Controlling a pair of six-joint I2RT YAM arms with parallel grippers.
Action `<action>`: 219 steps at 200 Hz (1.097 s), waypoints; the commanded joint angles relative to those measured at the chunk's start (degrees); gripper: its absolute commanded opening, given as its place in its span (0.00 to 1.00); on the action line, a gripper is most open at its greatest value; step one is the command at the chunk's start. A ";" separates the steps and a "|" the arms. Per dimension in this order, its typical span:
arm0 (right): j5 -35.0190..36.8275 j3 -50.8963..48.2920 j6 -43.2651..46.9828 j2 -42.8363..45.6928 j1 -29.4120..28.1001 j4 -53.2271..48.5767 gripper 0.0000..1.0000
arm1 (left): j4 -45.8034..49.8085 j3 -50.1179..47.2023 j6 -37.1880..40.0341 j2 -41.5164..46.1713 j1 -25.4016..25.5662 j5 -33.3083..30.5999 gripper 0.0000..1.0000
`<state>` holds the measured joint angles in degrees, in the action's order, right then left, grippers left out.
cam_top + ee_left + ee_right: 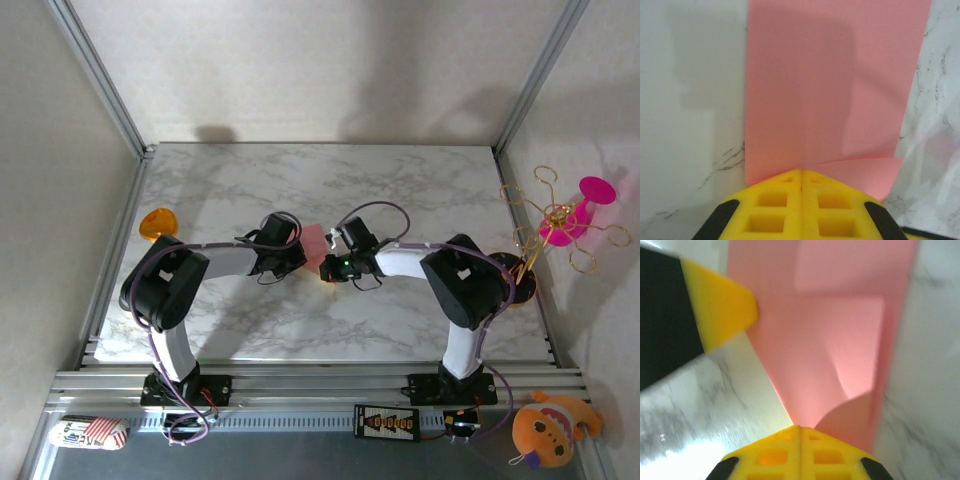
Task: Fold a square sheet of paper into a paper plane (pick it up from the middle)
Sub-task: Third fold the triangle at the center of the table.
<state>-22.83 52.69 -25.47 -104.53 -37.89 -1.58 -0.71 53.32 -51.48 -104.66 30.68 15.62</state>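
Spanning left gripper (801,175) and right gripper (800,429), both clamped on its edges, the paper (314,243) is held; a tear is risked if either is drawn outward.

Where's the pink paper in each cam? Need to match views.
Top external: pink paper mid-table, between left gripper and right gripper.
Left wrist: upper centre, running up from the shut left gripper.
Right wrist: centre to right, rising from the shut right gripper.
Shared landmark: marble table, beside the paper in all three.
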 commanded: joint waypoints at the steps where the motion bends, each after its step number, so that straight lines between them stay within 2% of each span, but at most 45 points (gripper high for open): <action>1: 2.32 -5.94 3.04 3.34 0.69 -8.66 0.04 | 8.64 -1.12 0.50 -3.98 -0.09 -5.74 0.00; 36: 3.99 -9.30 2.81 8.63 1.88 -8.62 0.04 | 8.26 -0.17 1.11 -3.15 -0.08 -4.67 0.00; 64: 3.87 -7.73 1.24 13.90 2.29 -3.36 0.07 | 4.70 1.31 0.89 -0.37 -0.17 0.01 0.00; 87: 3.32 -6.08 -1.06 14.43 2.29 1.68 0.13 | 0.22 1.75 -2.21 4.15 -1.05 3.07 0.16; 99: 3.44 -5.34 -2.07 13.56 2.29 3.79 0.19 | -1.63 0.99 -4.18 6.65 -1.94 3.18 0.23; 116: 3.70 -3.20 -3.00 11.19 2.29 4.65 0.23 | -3.80 -1.27 -5.89 10.10 -3.19 2.33 0.30; 157: 0.92 3.12 -2.57 3.85 2.02 3.52 0.23 | -9.28 -9.24 -9.62 15.07 -5.76 3.02 0.42; 182: 1.37 6.98 -2.63 -0.53 2.03 1.78 0.21 | -13.65 -12.68 -12.09 14.15 -5.90 6.46 0.45; 219: 3.23 10.69 -3.09 -5.48 2.03 -0.99 0.24 | -17.75 -14.74 -15.26 11.18 -5.89 9.50 0.48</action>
<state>-20.95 60.36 -28.05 -107.18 -35.77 0.71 -13.87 39.42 -63.53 -91.74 24.97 22.00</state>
